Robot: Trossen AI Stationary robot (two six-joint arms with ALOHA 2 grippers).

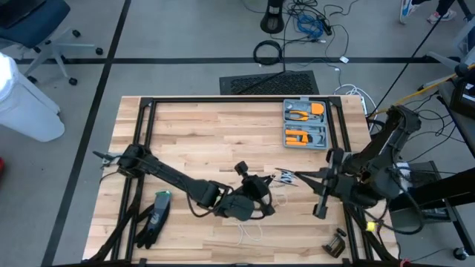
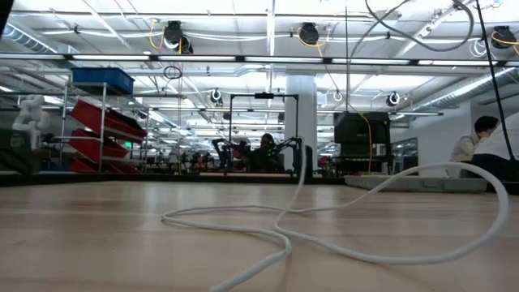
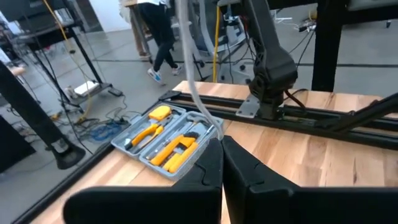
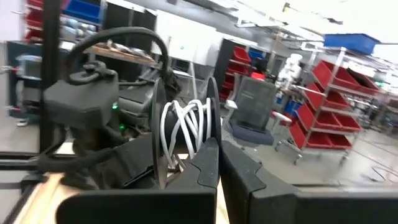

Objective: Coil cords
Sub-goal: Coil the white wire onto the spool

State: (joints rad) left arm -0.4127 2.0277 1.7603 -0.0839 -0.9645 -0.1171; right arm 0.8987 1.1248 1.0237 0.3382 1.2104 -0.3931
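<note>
- Overhead view is evenly lit and pretty bright, with only soft shadows under the arms on the wooden surface (image 1: 223, 126).
- Low view has rows of ceiling lights (image 2: 268, 36) glaring white up top, and the cord (image 2: 324, 235) close to the lens is soft.
- Left wrist view: the near dark fingers (image 3: 211, 174) are blurry, the background's sharper.
- Right wrist view is hazy all over, washed out at the upper part, shelves behind smeared.

Two dark arms reach toward the middle, left gripper (image 1: 261, 194) and right gripper (image 1: 291, 176) near each other, fingers closed.
</note>
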